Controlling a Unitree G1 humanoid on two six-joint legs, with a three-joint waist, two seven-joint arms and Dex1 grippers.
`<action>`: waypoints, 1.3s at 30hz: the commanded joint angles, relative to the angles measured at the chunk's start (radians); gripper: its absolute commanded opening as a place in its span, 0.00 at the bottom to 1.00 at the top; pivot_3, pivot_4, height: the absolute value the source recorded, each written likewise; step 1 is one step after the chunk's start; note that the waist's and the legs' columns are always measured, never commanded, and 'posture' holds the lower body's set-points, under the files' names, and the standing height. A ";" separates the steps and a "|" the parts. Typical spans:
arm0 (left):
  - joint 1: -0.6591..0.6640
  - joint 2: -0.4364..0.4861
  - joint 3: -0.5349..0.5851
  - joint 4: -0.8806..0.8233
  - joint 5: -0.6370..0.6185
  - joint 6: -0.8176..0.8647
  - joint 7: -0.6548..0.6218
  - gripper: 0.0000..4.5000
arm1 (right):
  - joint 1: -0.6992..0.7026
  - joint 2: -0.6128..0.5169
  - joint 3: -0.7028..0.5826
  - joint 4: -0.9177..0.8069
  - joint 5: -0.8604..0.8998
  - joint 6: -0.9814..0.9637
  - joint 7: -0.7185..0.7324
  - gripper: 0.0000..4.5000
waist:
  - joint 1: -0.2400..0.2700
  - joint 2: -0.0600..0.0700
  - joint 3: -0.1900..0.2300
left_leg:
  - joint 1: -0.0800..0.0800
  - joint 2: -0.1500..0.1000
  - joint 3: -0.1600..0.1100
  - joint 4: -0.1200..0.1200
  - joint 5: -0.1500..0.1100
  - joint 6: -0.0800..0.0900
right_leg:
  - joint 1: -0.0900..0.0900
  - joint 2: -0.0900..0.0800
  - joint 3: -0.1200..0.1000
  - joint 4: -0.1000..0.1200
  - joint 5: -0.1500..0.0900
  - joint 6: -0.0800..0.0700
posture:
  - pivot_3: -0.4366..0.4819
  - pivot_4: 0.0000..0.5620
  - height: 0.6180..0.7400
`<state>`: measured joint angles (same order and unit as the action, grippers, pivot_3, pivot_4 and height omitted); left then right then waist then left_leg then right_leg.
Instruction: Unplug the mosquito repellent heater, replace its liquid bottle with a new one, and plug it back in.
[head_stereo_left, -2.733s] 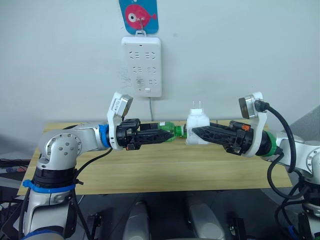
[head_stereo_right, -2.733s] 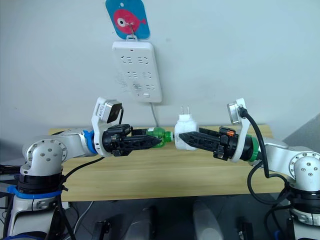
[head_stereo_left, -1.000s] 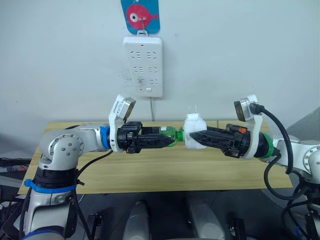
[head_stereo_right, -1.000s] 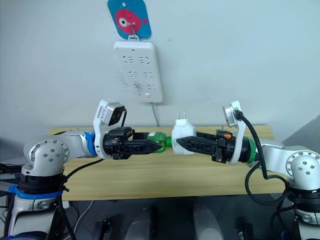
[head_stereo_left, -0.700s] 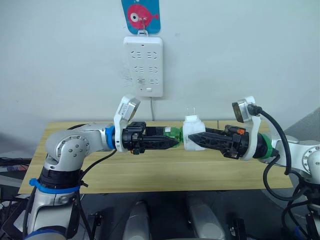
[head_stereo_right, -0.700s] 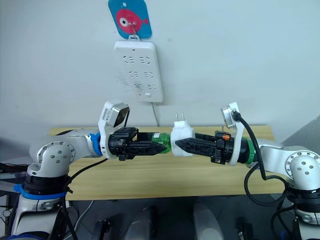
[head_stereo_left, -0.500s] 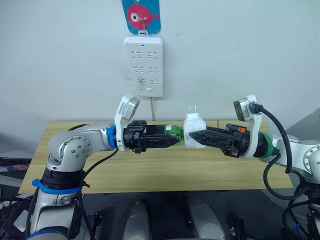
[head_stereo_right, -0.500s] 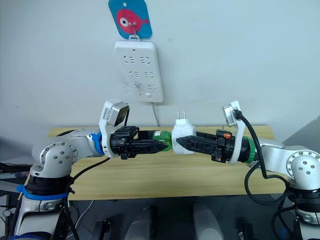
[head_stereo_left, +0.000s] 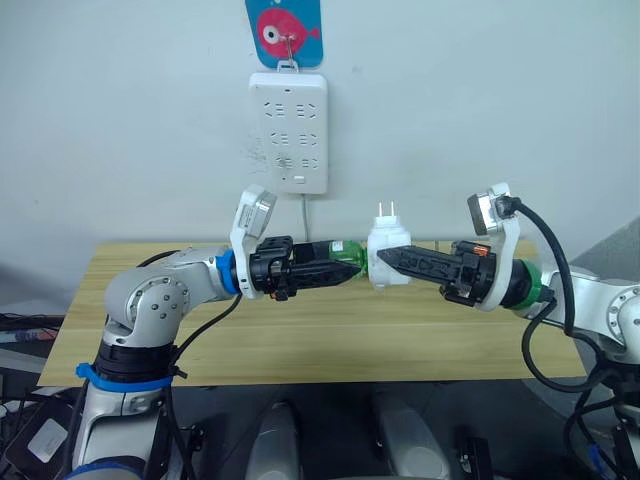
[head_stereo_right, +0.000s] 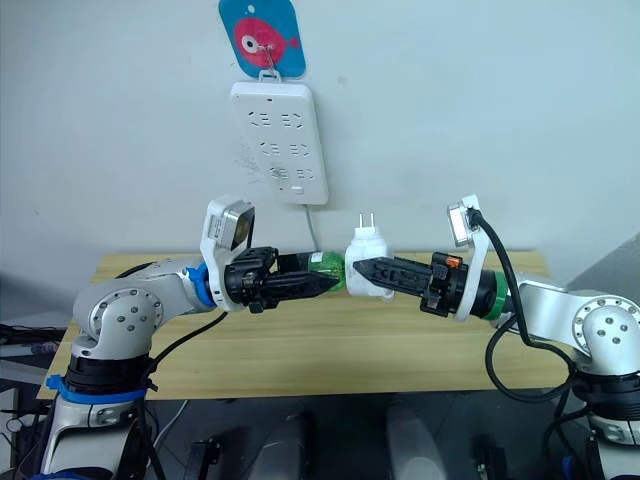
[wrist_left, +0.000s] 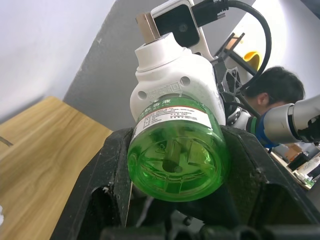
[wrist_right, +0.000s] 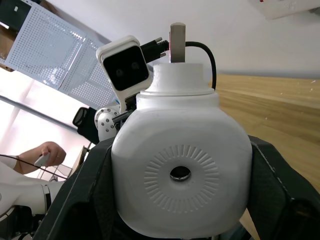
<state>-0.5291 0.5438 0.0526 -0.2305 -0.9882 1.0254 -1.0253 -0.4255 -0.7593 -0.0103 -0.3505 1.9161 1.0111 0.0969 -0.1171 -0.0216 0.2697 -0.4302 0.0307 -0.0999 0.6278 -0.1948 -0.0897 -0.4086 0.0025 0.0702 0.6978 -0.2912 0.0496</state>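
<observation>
Above the middle of the wooden table (head_stereo_left: 330, 340) my two arms meet. The white mosquito repellent heater (head_stereo_left: 387, 254) is held with its two metal prongs pointing up, and my right gripper (head_stereo_left: 386, 259) is shut on it. A green liquid bottle (head_stereo_left: 345, 253) lies level, its neck in the heater's left side, with my left gripper (head_stereo_left: 348, 273) shut on its base. The left wrist view looks onto the bottle's round green bottom (wrist_left: 176, 160) with the heater (wrist_left: 173, 82) behind it. The right wrist view looks onto the heater's round vent (wrist_right: 180, 173).
A tall white power strip (head_stereo_left: 289, 131) hangs on the wall above the table, under a blue hook with a pink fish (head_stereo_left: 284, 29). Its cord drops behind the table. A person (wrist_left: 275, 90) sits in the background of the left wrist view.
Both grippers, still joined at bottle and heater, have moved slightly, the right one a little lower. The left arm has reached further toward the middle than 2.7 s ago, and the bottle now sits snug against the heater.
</observation>
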 joint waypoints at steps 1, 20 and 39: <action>-0.013 0.000 -0.049 -0.056 -0.034 0.006 -0.062 0.52 | -0.034 0.013 0.048 -0.049 0.056 0.025 0.031 0.66 | 0.001 0.000 0.000 | 0.000 0.000 0.000 0.000 0.000 0.000 | 0.000 0.000 0.000 0.000 0.000 0.000 | 0.28 0.37 0.97; -0.060 -0.087 0.035 0.074 -0.097 0.050 0.056 0.52 | 0.015 -0.110 0.016 -0.107 -0.015 0.083 0.119 1.00 | 0.004 0.000 0.000 | -0.001 0.000 -0.001 0.001 0.000 0.000 | 0.000 0.000 -0.001 0.000 0.000 0.000 | 0.27 0.36 0.97; -0.090 -0.027 0.043 0.123 -0.181 0.210 0.045 0.52 | 0.093 -0.257 -0.105 -0.040 -0.857 -0.164 0.740 0.08 | 0.001 0.000 -0.001 | 0.000 0.000 0.000 0.001 0.000 0.000 | 0.000 0.000 0.000 0.000 0.000 0.002 | 0.25 0.36 0.97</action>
<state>-0.6112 0.5195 0.0926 -0.0697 -1.1439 1.2383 -0.9553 -0.3162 -1.0138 -0.0973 -0.3676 1.0602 0.8540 0.8029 -0.1158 -0.0215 0.2686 -0.4303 0.0304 -0.1001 0.6290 -0.1948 -0.0898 -0.4085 0.0024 0.0696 0.6977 -0.2907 0.0509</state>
